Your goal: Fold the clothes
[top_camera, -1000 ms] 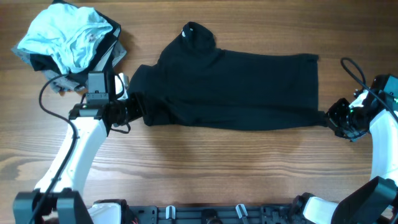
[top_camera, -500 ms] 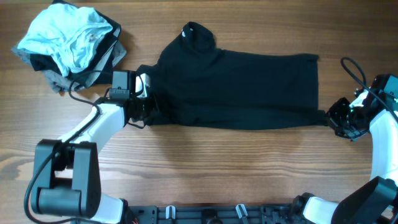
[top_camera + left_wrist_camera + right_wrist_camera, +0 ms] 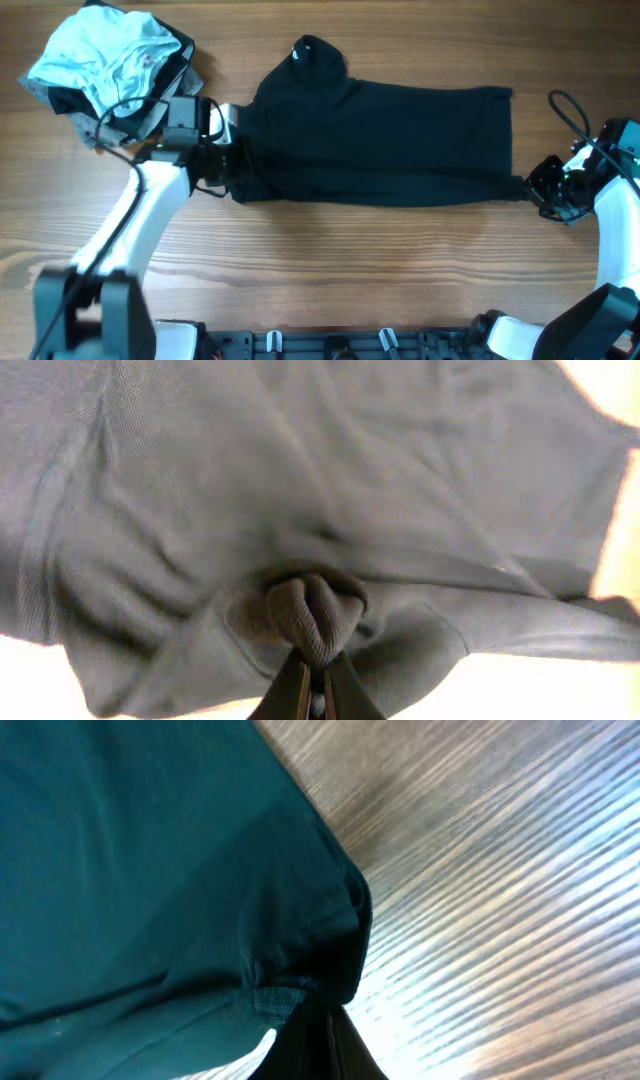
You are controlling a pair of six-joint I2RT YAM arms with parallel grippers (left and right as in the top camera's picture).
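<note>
The clothes, a black shirt, lie spread across the table's middle, a sleeve with a small white mark at the back. At its left edge my left gripper is shut on a bunched fold of the shirt; the left wrist view shows that fold pinched between the fingertips. My right gripper is shut on the shirt's front right corner. In the right wrist view that corner's hem sits in the closed jaws, above bare wood.
A heap of a light-blue garment over grey and dark pieces lies at the back left, close behind my left arm. A black cable loops beside the right arm. Wood table shows in front of the shirt.
The left gripper has moved right onto the shirt's left edge and closed on a fold of it. The right gripper has held still on its corner.
</note>
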